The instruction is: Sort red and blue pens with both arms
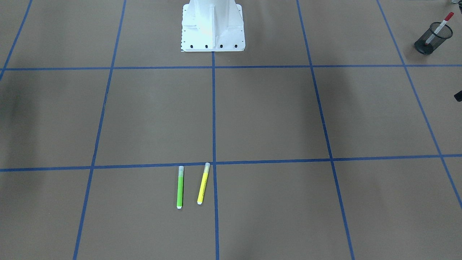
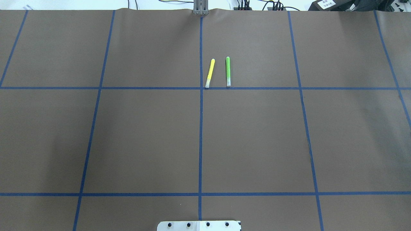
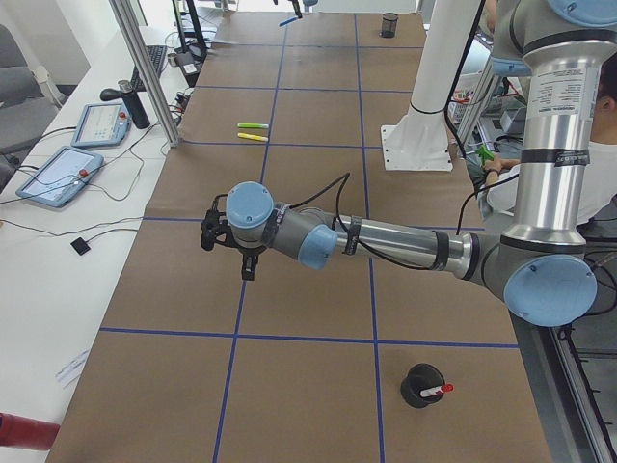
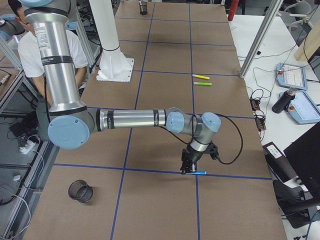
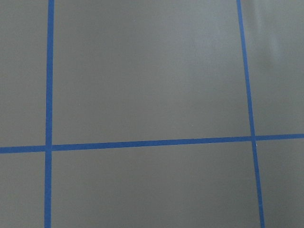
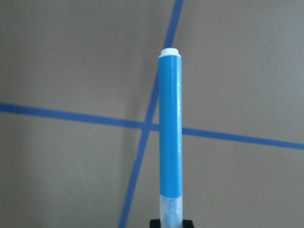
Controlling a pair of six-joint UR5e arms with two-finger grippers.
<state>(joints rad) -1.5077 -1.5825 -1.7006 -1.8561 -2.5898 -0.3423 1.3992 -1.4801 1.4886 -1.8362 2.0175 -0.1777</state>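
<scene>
Over on the left arm's side, we see the red-capped marker (image 1: 441, 26) standing tilted in the black mesh cup (image 1: 428, 42), so we count red as sorted. Blue is half done: the right hand (image 4: 188, 168) is clamped on the blue highlighter (image 6: 171, 133) at its clear-cap end, with the white end pointing away from the wrist camera. The pen hangs over a tape crossing on the counter (image 2: 144, 138), and it's lifted, not touching. A second mesh cup (image 4: 80, 190) sits near the right arm's base, looks empty, and is well apart from the pen. Our guess is that blue goes there, which leaves a carry and a drop. The left hand (image 3: 247, 266) hangs over bare counter, well clear of its cup. Only the side view shows it, and its wrist camera sees just paper and tape, so we can't tell whether it's spread or closed. The green highlighter (image 1: 180, 187) and yellow highlighter (image 1: 203, 183) lie side by side toward the operators' edge; they're not part of the sort, so we'd leave them.
</scene>
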